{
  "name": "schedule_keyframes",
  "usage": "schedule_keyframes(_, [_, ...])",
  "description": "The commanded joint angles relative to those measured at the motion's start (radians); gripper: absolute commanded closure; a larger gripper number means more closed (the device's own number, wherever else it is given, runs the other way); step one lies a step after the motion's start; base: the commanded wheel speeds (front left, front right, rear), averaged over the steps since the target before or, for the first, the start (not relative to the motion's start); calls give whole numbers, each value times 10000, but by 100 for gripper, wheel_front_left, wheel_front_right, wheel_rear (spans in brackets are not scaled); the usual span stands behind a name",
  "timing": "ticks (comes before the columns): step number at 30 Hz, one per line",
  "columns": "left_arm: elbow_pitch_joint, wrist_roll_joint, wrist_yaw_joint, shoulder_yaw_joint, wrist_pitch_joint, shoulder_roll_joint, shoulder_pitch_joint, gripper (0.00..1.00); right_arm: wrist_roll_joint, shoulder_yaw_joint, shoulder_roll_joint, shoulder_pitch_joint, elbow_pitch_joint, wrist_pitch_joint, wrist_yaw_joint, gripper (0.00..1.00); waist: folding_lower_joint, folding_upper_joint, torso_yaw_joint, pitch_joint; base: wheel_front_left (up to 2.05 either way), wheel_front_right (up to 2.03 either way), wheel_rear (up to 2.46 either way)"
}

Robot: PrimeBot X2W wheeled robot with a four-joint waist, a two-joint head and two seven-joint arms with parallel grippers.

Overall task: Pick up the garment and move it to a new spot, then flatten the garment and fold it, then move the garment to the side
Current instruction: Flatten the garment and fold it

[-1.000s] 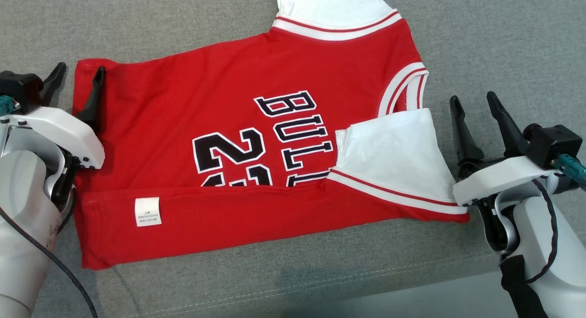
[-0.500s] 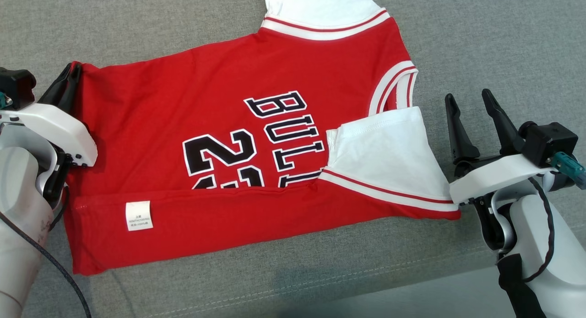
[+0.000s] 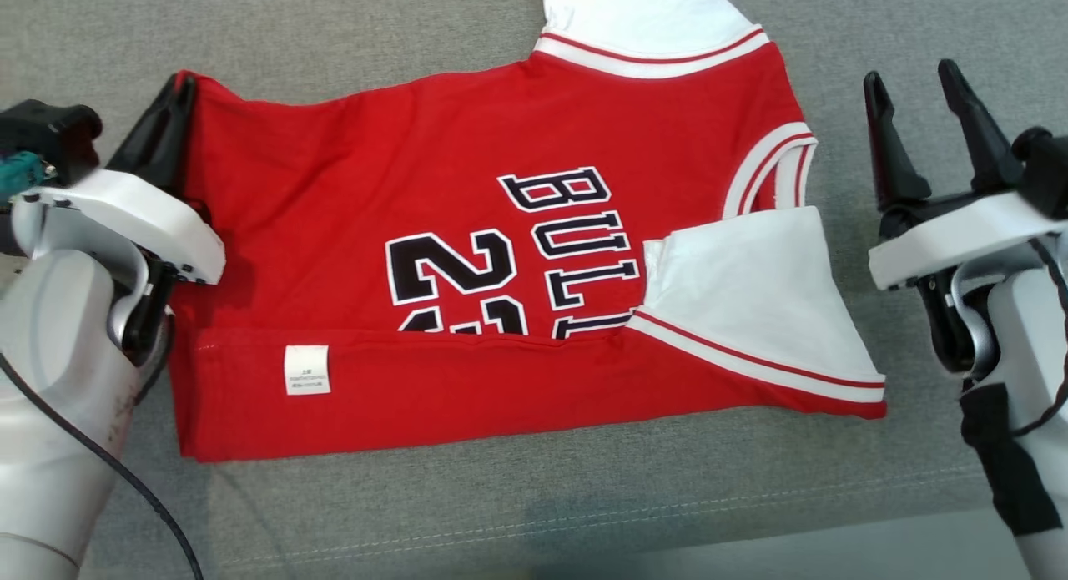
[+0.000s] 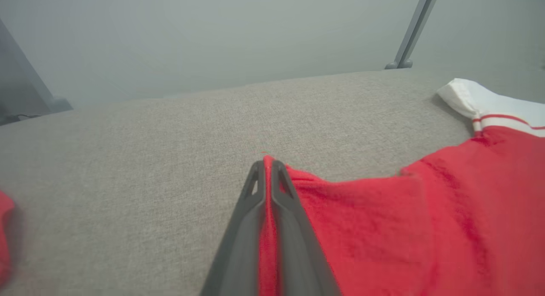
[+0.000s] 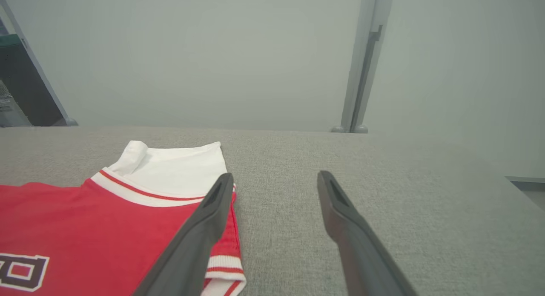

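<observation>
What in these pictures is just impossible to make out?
- Head view: the print on the jersey's white label is too small to read.
- Head view: the number and lettering are half covered by the folded strip and near sleeve.
- Head view: the far sleeve is cut off by the top edge.
- Left wrist view: a red blur at the left edge, cut off; what it is cannot be told.

Left pincer (image 4: 267, 166) clamps the red garment's (image 4: 383, 228) corner; grey cushion (image 4: 149, 159) beneath.

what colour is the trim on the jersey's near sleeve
The sleeve trim of the red fabric jersey is white with a thin red stripe; clearest in head view.
</observation>
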Motion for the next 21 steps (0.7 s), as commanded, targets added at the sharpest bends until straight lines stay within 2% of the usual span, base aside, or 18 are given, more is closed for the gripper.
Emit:
schedule_keyframes(1, [-237,101,25,339,-55,402,101,100,37,212,-108,-165,-109,-77,42,0,0,0,202,-8,0,0,0])
schedule_keyframes(5, [-1121,550,19,768,-56,-21,480,100,140,727,-551,-1602,570,515,42,0,0,0,838,197,0,0,0])
schedule_keyframes(11, [-1918,1034,-20,1087,-56,-623,725,100,333,1001,-812,-3273,1739,1490,42,0,0,0,1620,631,0,0,0])
schedule_keyframes(21, [-2588,1562,-77,1202,-56,-1578,505,100,770,1429,-1175,-5180,3446,2616,42,0,0,0,2715,1447,0,0,0])
